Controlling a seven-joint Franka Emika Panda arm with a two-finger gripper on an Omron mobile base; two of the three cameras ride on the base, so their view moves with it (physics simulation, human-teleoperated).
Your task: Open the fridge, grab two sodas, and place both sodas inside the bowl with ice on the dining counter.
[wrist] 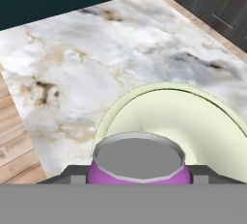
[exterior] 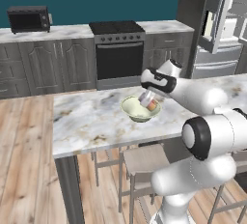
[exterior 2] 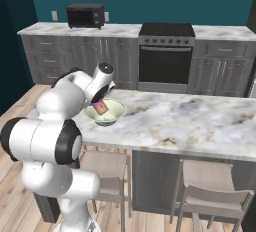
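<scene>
My gripper [exterior: 149, 101] is shut on a purple soda [exterior: 152, 105] with an orange lower band and holds it tilted, just above the inside of the pale cream-green bowl [exterior: 135, 112]. The bowl sits on the dining counter [exterior: 91, 121], a white marble slab. From the right side the soda [exterior 2: 100, 107] hangs low over the bowl [exterior 2: 112, 113], close to its near-left rim. In the hand view the soda's grey top [wrist: 137, 158] sits between my dark fingertips [wrist: 72, 175], with the bowl [wrist: 198, 117] right behind it. The fridge [exterior: 219, 30] stands at the back right with a door swung open.
Stools [exterior 2: 210, 191] stand under the dining counter's near edge. Behind the counter, a black stove [exterior: 118, 49] and dark grey cabinets [exterior: 43, 63] line the teal wall, with a microwave [exterior: 29, 19] on their top. Bare marble [exterior 2: 200, 121] stretches right of the bowl.
</scene>
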